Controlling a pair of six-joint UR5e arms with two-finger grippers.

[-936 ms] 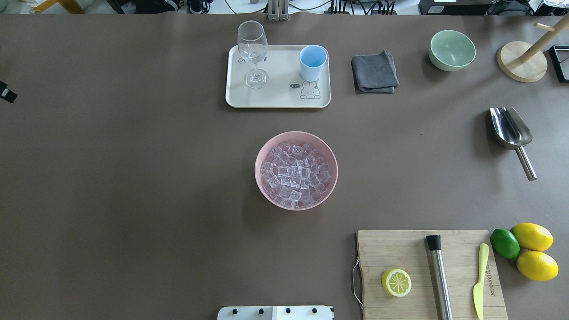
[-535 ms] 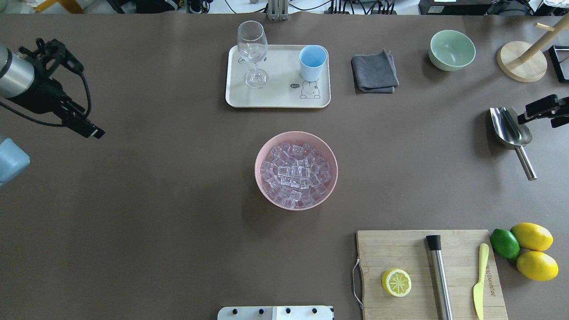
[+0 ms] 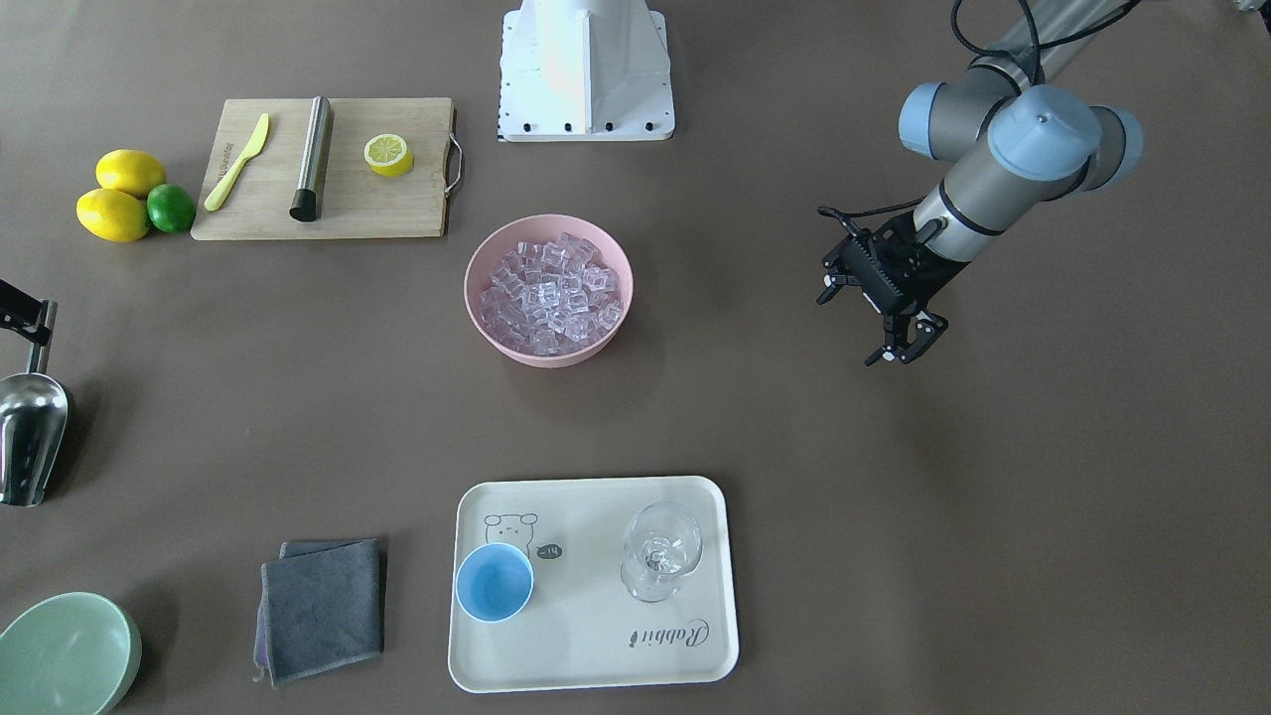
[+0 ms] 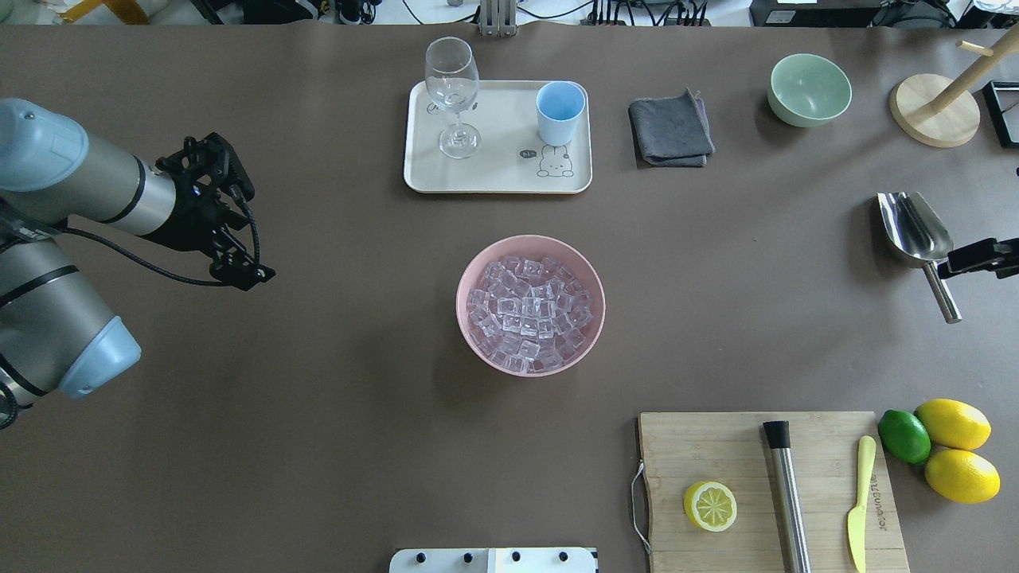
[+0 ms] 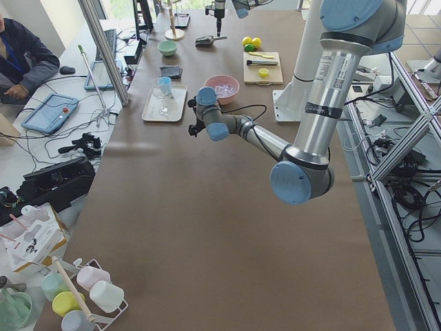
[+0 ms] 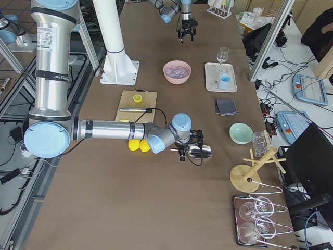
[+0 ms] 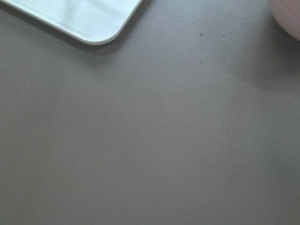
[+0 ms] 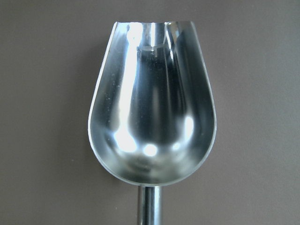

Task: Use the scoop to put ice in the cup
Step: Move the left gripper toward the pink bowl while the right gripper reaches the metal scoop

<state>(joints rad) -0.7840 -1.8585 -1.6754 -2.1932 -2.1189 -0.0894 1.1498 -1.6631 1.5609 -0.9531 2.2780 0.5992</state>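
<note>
**Right gripper over the scoop handle — nothing lifted yet**

I have the right gripper (image 4: 981, 261) at the right edge of the overhead view, over the handle of the scoop (image 4: 915, 231). The scoop lies flat on the table (image 4: 318, 414), open side up. Only a sliver of that gripper is in frame and its wrist camera shows just steel. So I cannot tell how wide its jaws stand or whether they have hold of anything. The left gripper (image 3: 906, 346) hangs at the right of the front view, jaws parted and empty, well apart from everything.

What could go wrong: the handle is a smooth round cylinder. An off-centre pinch could roll it away, or let the scoop twist once it is loaded. The scoop's mouth also looks wider than the cup (image 4: 560, 111), so cubes may spill onto the tray (image 4: 493, 171). The wine glass (image 4: 452, 79) on that same tray could be tipped by a careless sweep.

The count:
- one scoop, one cup, one wine glass, one tray
- one pink bowl (image 4: 529, 243) heaped with ice (image 4: 529, 310) — dozens of cubes, too many to number
- one green bowl (image 4: 809, 89) and one grey cloth (image 4: 671, 131)
- two lemons (image 4: 953, 423), one lime (image 4: 904, 436), one half lemon (image 4: 709, 505)
</note>
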